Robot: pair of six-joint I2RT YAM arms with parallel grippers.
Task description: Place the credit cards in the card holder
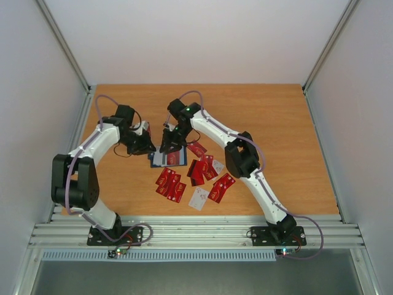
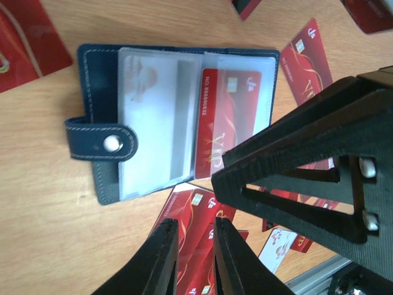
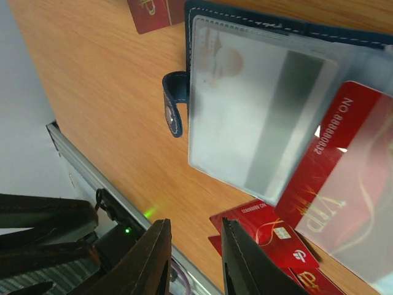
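Note:
The navy card holder point(image 1: 158, 160) lies open on the wooden table, its clear sleeves up and its snap strap point(image 2: 101, 142) to the side. A red card point(image 2: 226, 126) sits partly inside one sleeve; it also shows in the right wrist view point(image 3: 344, 166). Several red credit cards point(image 1: 170, 183) and a white one point(image 1: 199, 198) lie loose in front of the holder. My left gripper point(image 1: 146, 146) is open and empty just left of the holder. My right gripper point(image 1: 167, 147) is open and empty just above the holder. Both hover low over the table.
More red cards lie right of the holder point(image 1: 199, 171) and further right point(image 1: 221, 187). The two grippers are close together; my right gripper's black body point(image 2: 307, 178) fills much of the right side of the left wrist view. An aluminium rail point(image 1: 196, 230) runs along the table's near edge. White walls enclose the table.

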